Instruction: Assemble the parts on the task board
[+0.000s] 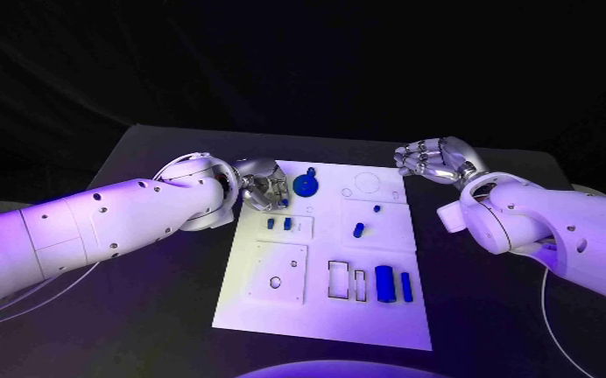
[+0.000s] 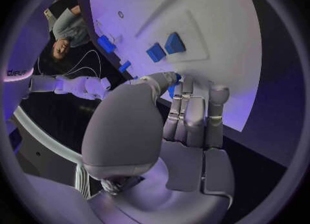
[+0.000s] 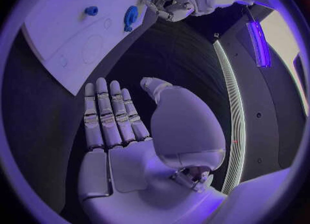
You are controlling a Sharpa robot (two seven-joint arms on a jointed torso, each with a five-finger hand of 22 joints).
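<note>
The white task board (image 1: 328, 308) lies in the middle of the black table. A blue disc-shaped part (image 1: 306, 186) stands near its far left corner. My left hand (image 1: 262, 184) sits right beside the disc at the board's left edge. In the left wrist view its thumb tip (image 2: 163, 79) lies against the bent fingers with a bit of blue showing between them. I cannot tell whether that blue is held or is the disc behind. My right hand (image 1: 433, 157) hovers off the board's far right corner, and its wrist view shows it (image 3: 123, 125) flat and holding nothing.
Two small blue blocks (image 1: 278, 222) sit just nearer than the left hand. Two small blue pegs (image 1: 375, 209) (image 1: 357, 229) stand mid-board. Two long blue bars (image 1: 384, 283) (image 1: 405, 286) lie near the front right, beside rectangular slots (image 1: 341, 279). A round hole (image 1: 276, 282) is at front left.
</note>
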